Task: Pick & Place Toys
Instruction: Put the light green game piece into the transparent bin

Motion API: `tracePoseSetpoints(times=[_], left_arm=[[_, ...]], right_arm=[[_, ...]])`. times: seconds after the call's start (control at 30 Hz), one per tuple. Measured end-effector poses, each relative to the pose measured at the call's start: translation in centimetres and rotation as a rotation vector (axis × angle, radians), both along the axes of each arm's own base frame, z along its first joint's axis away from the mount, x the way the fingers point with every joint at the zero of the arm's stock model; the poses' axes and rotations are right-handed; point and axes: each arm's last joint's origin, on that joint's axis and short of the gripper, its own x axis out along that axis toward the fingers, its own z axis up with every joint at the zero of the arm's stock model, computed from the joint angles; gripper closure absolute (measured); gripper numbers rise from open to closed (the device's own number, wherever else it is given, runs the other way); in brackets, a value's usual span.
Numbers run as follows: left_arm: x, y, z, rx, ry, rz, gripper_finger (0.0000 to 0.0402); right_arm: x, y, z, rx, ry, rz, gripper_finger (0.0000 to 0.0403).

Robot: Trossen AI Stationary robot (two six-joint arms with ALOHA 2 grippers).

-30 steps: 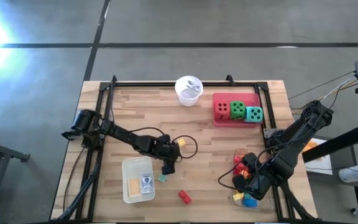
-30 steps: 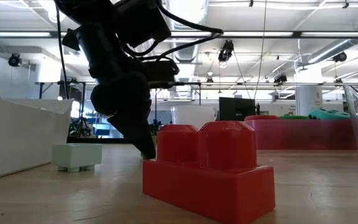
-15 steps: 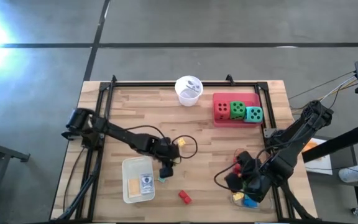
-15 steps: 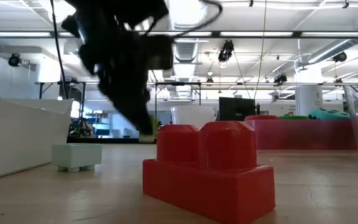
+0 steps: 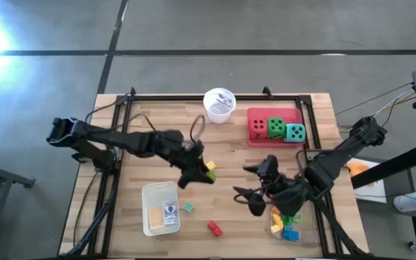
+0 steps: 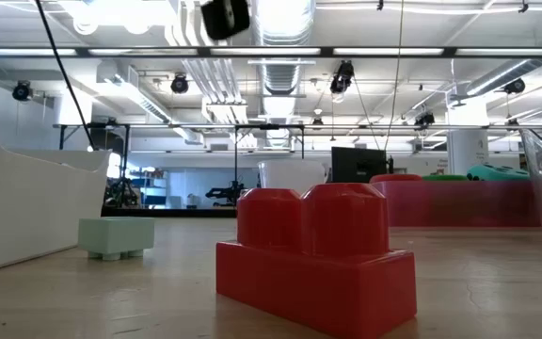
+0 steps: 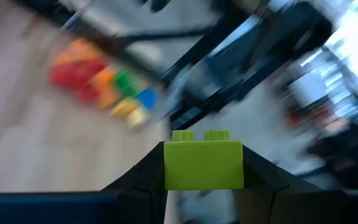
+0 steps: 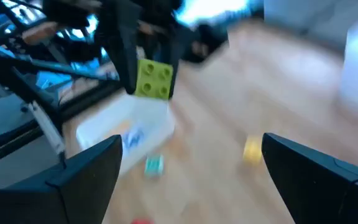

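Observation:
My left gripper (image 5: 202,175) hangs above the table's middle, shut on a lime-green brick (image 7: 204,165); the right wrist view shows that brick (image 8: 153,79) too. My right gripper (image 5: 248,182) stands open to its right with nothing between its fingers. On the wood lie a yellow brick (image 5: 209,166), a small teal brick (image 5: 188,206) and a red brick (image 5: 214,229). Three dice (image 5: 274,128) sit in the pink tray (image 5: 254,140). Several bricks (image 5: 286,220) fill the clear tray at the right. My left gripper pinches the green brick by two opposite side faces (image 7: 168,167) between its two fingers. The fingers come from the table's left, slanting a little downward. The brick is lifted clear of the table, and its studs (image 7: 197,135) show at its upper edge in the wrist view.
A white tray (image 5: 147,196) with cards sits near the front left. A white cup (image 5: 219,105) stands at the far edge. The low view shows the red brick (image 6: 313,259) close up and the teal brick (image 6: 116,235) behind it. A black frame borders the table.
My left gripper has risen from the table near the teal brick and tipped from pointing down to nearly level, carrying the green brick clear of the wood. My right gripper has swung from over the clear tray toward the table's middle and turned.

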Motion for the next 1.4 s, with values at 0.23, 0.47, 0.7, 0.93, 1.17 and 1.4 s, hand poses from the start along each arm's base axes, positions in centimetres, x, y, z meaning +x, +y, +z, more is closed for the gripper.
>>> tracePoseSetpoints(times=[0.23, 0.47, 0.7, 0.93, 1.17, 1.4], left_arm=[[-0.2, 1.7, 3.2, -0.288, -0.118, 0.039, 0.027], [-0.1, 2.8, 4.5, -0.374, -0.22, 0.061, 0.027], [-0.1, 3.6, 4.9, -0.409, -0.247, 0.097, 0.027], [-0.1, 3.7, 5.4, -0.418, -0.274, 0.095, 0.027], [-0.1, 3.4, 5.5, -0.435, -0.265, 0.064, 0.027], [-0.2, 3.3, 5.6, -0.437, -0.27, 0.041, 0.027]], right_arm=[[1.4, -1.4, 4.8, -0.446, -0.074, -0.012, 0.0025], [1.9, -2.0, 7.0, -0.638, -0.08, -0.017, 0.0025], [3.8, -0.9, 5.8, -0.694, -0.062, 0.008, 0.0026], [7.0, 0.3, 5.6, -0.769, -0.014, -0.004, 0.0025], [9.0, -0.3, 6.4, -0.777, 0.011, -0.047, 0.0026], [9.8, -0.4, 6.1, -0.779, 0.025, -0.025, 0.0041]])
